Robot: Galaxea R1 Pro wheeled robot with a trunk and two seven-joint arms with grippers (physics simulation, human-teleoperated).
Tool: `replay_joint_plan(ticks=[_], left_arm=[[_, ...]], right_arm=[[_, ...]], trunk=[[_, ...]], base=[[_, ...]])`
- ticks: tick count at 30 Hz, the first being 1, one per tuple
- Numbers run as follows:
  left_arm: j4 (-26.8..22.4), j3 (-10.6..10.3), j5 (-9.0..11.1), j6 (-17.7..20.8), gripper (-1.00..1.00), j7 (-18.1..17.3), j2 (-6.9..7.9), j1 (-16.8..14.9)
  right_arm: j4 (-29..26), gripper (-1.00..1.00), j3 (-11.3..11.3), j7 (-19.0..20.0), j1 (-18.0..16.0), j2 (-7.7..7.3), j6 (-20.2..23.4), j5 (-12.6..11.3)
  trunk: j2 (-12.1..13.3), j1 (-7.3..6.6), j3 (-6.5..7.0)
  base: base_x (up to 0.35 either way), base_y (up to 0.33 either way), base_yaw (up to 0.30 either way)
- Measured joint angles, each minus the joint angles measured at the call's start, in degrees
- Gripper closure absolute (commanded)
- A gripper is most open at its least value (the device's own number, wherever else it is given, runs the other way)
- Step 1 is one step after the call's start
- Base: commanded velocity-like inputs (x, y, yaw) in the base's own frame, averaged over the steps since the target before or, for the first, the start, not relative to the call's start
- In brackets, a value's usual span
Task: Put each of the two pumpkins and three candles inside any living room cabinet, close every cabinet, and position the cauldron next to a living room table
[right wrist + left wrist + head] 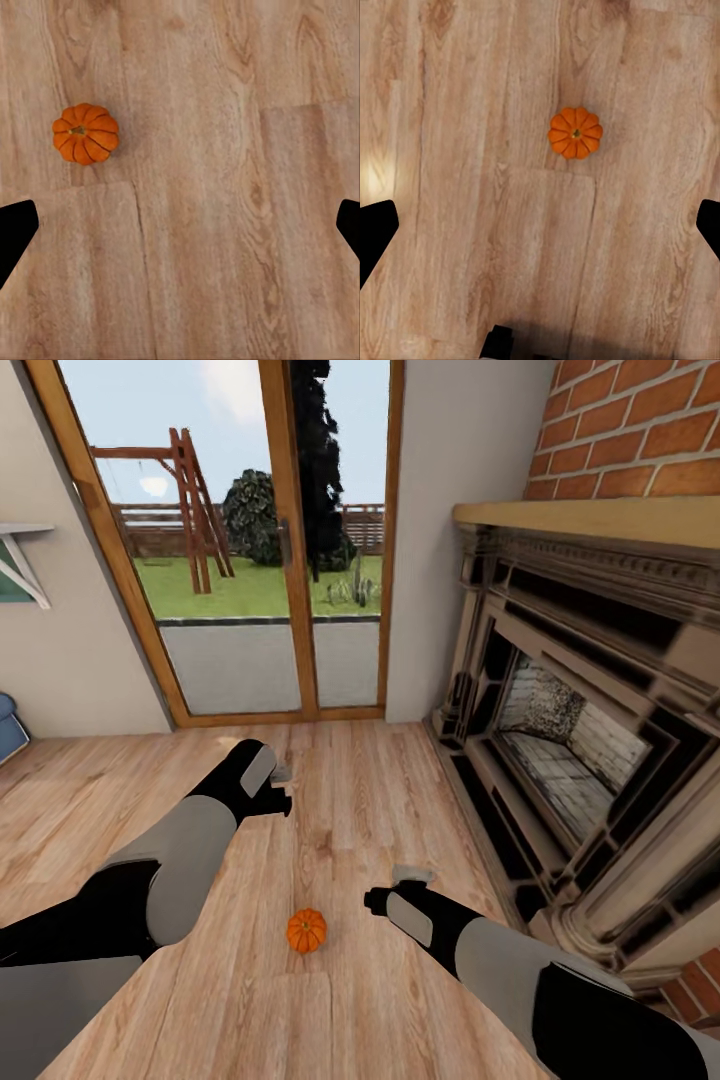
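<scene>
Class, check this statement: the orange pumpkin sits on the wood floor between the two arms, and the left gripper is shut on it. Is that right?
Not quite. The pumpkin does lie on the floor between the arms, but the left gripper is open and apart from it, as the left wrist view shows.

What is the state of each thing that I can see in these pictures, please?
pumpkin: upright on the wood floor, between the two arms, not held.
left gripper: open, empty, above the floor.
right gripper: open, empty, above the floor.
glass doors: closed.
fireplace: no fire, firebox empty.
</scene>
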Motion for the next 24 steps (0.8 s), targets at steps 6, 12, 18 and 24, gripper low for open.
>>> replay_joint_plan(ticks=[6, 12, 18, 24], left_arm=[[2.5, 0.0, 0.1, -3.7, -1.0, -0.2, -0.43, 0.0], [3.1, -0.1, 0.0, -5.0, -1.0, -0.1, -1.46, 0.0], [3.1, 0.0, -0.2, -5.6, -1.0, 0.0, -1.94, 0.0], [3.1, -0.1, -0.2, -11.4, -1.0, -0.2, -1.95, 0.0]], right_arm=[[-2.7, -1.0, -0.1, -5.5, -9.8, -0.75, 12.1, 0.6], [-3.0, -1.0, -0.1, -7.5, -21.4, -2.59, 28.3, 0.9], [-3.1, -1.0, -0.1, -7.9, -34.3, -7.15, 37.6, 2.7], [-3.3, -1.0, -0.1, -8.6, -38.7, -7.59, 37.8, 10.0]], trunk=[[-2.4, 1.32, -1.07], [-4.8, 2.63, -2.14], [-7.2, 3.95, -3.22], [-9.6, 5.27, -4.31]], base=[[0.0, 0.0, 0.0], [0.0, 0.0, 0.0], [0.0, 0.0, 0.0], [0.0, 0.0, 0.0]])
